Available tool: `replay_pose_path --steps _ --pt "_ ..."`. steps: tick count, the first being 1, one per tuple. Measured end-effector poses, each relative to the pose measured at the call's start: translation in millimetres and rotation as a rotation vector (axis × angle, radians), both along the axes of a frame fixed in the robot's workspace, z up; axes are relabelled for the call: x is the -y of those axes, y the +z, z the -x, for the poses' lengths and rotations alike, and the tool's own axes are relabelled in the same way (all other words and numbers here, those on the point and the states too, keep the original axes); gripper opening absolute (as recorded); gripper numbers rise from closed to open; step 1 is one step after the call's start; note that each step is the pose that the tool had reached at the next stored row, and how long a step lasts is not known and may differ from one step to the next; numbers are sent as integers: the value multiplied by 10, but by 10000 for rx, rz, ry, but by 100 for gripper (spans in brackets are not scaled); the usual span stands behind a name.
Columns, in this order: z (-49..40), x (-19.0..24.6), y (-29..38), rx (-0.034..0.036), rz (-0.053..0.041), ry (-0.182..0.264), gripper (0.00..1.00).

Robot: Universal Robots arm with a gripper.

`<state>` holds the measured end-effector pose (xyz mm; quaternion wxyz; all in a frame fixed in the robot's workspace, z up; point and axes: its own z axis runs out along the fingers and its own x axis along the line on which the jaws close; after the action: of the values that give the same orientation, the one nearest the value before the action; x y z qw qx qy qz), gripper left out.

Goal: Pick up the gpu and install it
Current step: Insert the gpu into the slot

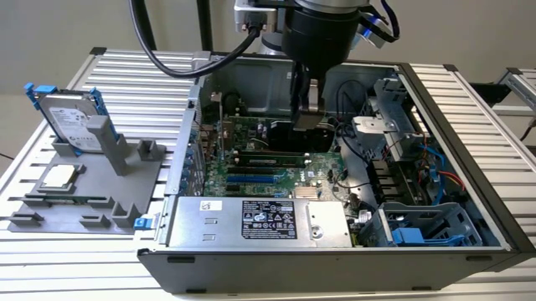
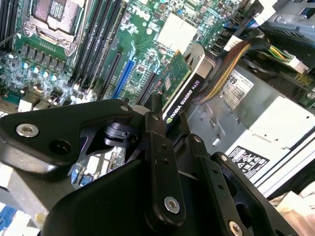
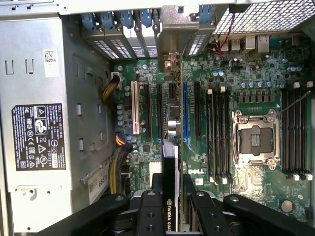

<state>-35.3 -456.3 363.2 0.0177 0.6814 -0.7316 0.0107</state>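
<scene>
The gpu (image 2: 178, 84) is a flat card with a green board face and a black shroud edge. It stands on edge between my gripper's fingers. In the first wrist view the gpu (image 3: 170, 164) shows edge-on over the motherboard's expansion slots, next to the blue slot (image 3: 185, 113). Whether it sits in a slot I cannot tell. My gripper (image 3: 171, 186) is shut on the card, also seen in the second wrist view (image 2: 170, 123). In the exterior view the gripper (image 1: 307, 118) reaches down into the open computer case (image 1: 469, 150), over the motherboard (image 1: 251, 172).
A grey power supply (image 1: 260, 219) fills the case's near side, with a drive cage (image 1: 427, 229) at the exterior view's right. Cable bundles (image 2: 231, 56) run close to the card. The CPU socket (image 3: 256, 137) is open. A hard drive in a blue frame (image 1: 71, 119) and a CPU chip (image 1: 63, 177) sit outside the case.
</scene>
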Motion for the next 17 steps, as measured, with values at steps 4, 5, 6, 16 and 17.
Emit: replay_pose_path --steps 4,5,6,16,17 --pt "0 0 -21 -1 3 0 0" --pt "0 0 -22 -2 4 0 0" --pt "0 0 -22 -2 5 0 0" --pt "0 0 -70 -6 13 -2 0" --pt "0 -1 -78 -8 25 -3 0"
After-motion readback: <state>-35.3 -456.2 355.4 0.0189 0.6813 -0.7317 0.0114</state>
